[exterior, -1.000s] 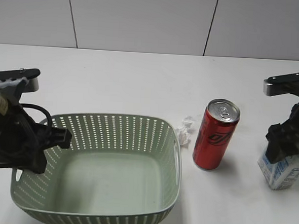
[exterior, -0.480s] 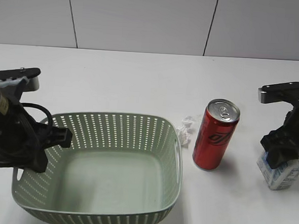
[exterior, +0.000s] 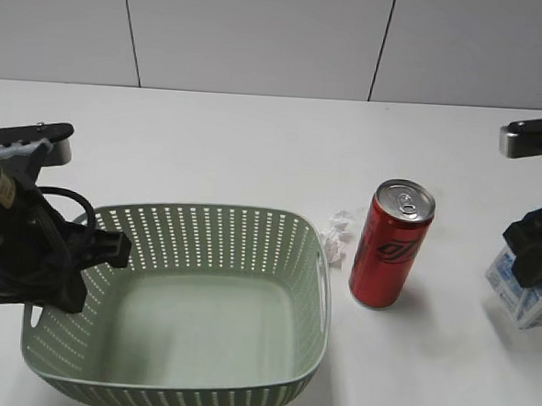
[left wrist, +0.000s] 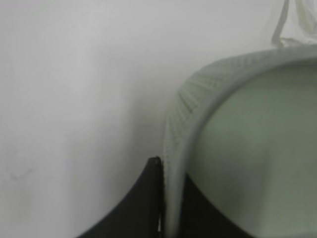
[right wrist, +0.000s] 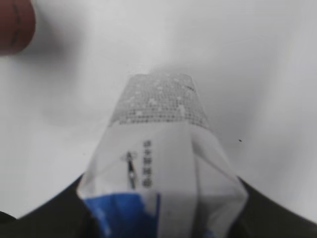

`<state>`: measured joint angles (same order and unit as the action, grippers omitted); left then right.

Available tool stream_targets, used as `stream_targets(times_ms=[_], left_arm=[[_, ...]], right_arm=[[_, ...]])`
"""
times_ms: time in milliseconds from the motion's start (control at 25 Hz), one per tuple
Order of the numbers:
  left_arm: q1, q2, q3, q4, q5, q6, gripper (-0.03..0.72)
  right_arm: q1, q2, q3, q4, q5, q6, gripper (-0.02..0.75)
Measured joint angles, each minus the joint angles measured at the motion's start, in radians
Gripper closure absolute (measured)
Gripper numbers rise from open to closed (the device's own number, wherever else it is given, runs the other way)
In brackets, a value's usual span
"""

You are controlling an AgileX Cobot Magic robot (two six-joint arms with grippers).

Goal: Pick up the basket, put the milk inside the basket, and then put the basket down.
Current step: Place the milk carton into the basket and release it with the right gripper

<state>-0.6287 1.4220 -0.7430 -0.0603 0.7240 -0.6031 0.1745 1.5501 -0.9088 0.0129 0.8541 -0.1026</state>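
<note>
The pale green basket is at the lower left. My left gripper is shut on its left rim; in the left wrist view the rim runs between the two jaws. The white and blue milk is at the far right edge, tilted and a little above the table. My right gripper is shut on it from above. In the right wrist view the milk fills the space between the jaws.
A tall red soda can stands between the basket and the milk; its edge shows in the right wrist view. A small crumpled white paper lies beside the basket's right rim. The white table runs back to a grey wall.
My right gripper has moved right and up with the milk, which has come off the table. The left gripper and the basket have barely moved.
</note>
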Motion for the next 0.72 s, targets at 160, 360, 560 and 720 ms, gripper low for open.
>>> stream_targets(times_ms=[160, 360, 560, 720], left_arm=[[0.0, 0.0, 0.0, 0.005, -0.005, 0.005, 0.684], [0.0, 0.0, 0.0, 0.032, -0.007, 0.013, 0.684], [0.0, 0.0, 0.0, 0.047, -0.002, 0.015, 0.684], [0.0, 0.002, 0.0, 0.06, -0.003, 0.015, 0.685]], right_arm=[[0.0, -0.139, 0.001, 0.0, 0.053, 0.0, 0.406], [0.0, -0.281, 0.001, 0.051, 0.115, 0.0, 0.407], [0.051, -0.359, -0.001, 0.082, 0.157, 0.004, 0.407], [0.197, -0.374, -0.066, 0.083, 0.197, 0.062, 0.407]])
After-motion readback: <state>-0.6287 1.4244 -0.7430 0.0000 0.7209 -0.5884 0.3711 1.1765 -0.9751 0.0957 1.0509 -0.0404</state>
